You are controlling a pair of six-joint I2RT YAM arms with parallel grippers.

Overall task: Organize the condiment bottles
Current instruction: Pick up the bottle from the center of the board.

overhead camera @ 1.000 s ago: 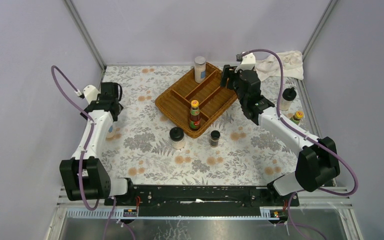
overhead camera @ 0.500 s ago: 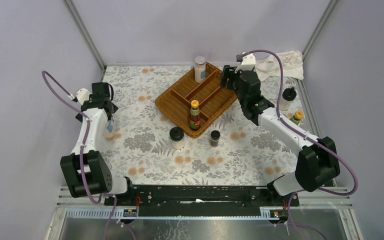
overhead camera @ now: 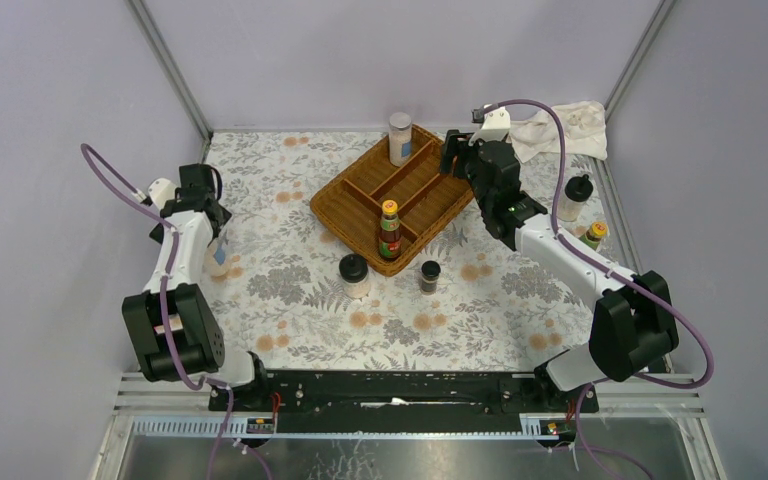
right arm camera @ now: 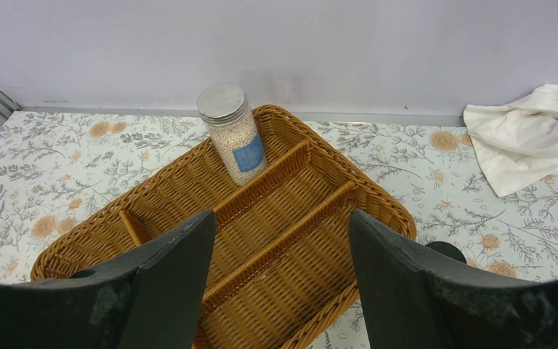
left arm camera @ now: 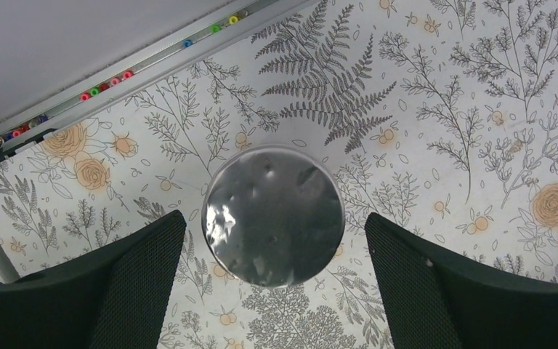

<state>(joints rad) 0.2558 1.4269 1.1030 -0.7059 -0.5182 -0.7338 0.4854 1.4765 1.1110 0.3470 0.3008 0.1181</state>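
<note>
Your left fingers [left arm camera: 138, 283] are spread wide, straddling the silver-lidded shaker [left arm camera: 272, 214] at the left edge of the tabletop [left arm camera: 443, 109], lined up to drop and grip. Right fingers [right arm camera: 167, 283] are apart and empty, hovering over the tray [right arm camera: 389, 207].

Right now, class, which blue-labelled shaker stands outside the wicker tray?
The shaker under the open left claw, far left; the other shaker stands at the far corner of the tray.

Shaker [right arm camera: 234, 133] upright in wicker tray [right arm camera: 312, 240]
</note>
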